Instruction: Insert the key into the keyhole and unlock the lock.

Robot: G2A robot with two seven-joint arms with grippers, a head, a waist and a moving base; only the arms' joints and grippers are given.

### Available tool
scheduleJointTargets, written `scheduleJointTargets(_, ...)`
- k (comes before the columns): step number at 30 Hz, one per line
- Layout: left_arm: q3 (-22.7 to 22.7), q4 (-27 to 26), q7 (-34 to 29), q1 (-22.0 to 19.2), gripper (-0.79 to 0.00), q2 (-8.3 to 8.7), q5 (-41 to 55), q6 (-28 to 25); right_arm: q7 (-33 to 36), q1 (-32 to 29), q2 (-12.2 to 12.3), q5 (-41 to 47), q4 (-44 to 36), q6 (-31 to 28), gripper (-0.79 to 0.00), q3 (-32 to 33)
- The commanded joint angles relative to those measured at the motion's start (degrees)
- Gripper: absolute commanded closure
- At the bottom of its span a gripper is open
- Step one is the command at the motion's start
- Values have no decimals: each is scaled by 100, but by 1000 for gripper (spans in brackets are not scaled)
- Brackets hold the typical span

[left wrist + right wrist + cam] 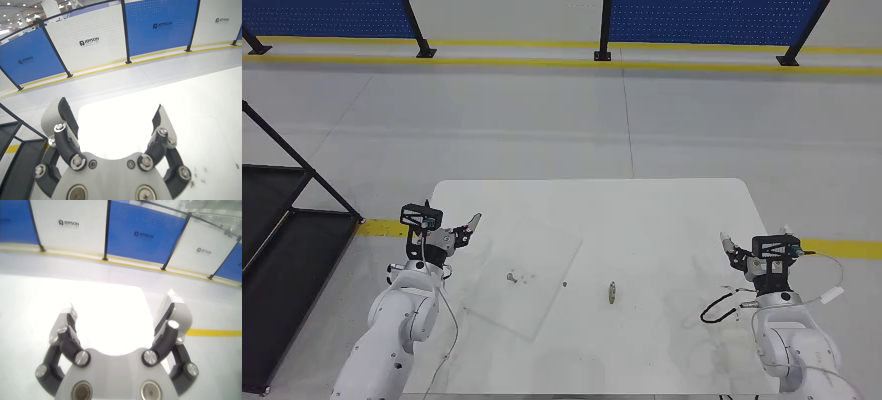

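A small brass-coloured piece, seemingly the lock point(612, 292), lies near the middle of the white table point(672, 215). A small grey metal piece, possibly the key point(512, 277), rests on a clear sheet point(532, 250) left of it; too small to tell for sure. My left gripper point(464, 232) point(111, 102) hovers open over the table's left edge, left of the grey piece, holding nothing. Over the right edge my right gripper point(757, 238) point(121, 297) is also open, far right of the lock.
A tiny speck point(564, 284) lies at the clear sheet's right border. A black cable point(720, 308) curls on the table near the right arm. A black metal rack point(282, 250) stands left of the table. Blue and white fence panels point(155, 26) line the back.
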State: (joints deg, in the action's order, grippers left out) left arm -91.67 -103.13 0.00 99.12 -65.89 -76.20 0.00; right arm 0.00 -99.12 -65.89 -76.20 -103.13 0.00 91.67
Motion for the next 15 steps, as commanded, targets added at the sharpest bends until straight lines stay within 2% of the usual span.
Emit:
scheduleJointTargets(1,0,0,0,0,-784,0,0,0,0,0,0,0,0,0,-784,0)
scheduleJointTargets(7,63,-154,-166,-8,-785,-10,135,-96,0,0,0,0,0,0,-785,0)
scheduleJointTargets(11,108,-633,-889,-43,-785,-23,408,-156,0,0,0,0,0,0,-785,0)
scheduleJointTargets(15,210,-1243,-2000,-103,-785,-18,627,-341,0,0,0,0,0,0,-785,0)
